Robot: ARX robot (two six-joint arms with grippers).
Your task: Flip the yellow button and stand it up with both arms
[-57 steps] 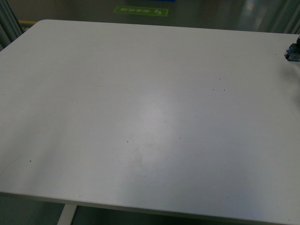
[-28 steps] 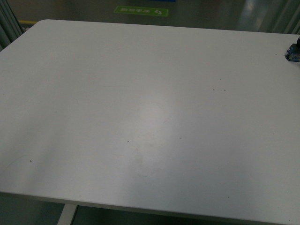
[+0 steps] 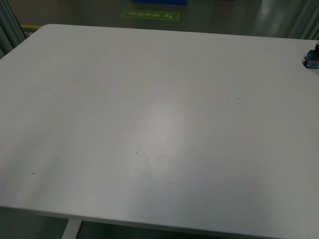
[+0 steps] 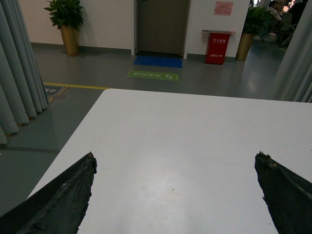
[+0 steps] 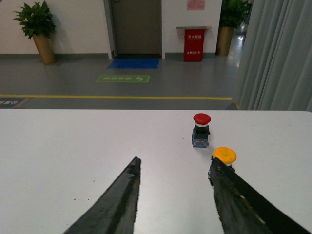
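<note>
A white surface with rounded corners is seen in all three views, marked only by a few dark specks. On it a red-capped switch is stood upright with its cap on top, near the surface's far edge in the right wrist view; a dark, blue-tinged object is cut off at the frame's edge in the front view. Beyond the surface, a green floor sign is laid on grey floor, with a blue mat behind it at a door. A red bin is placed beside the door, potted plants further out. Grey curtains are hung beside the surface.
</note>
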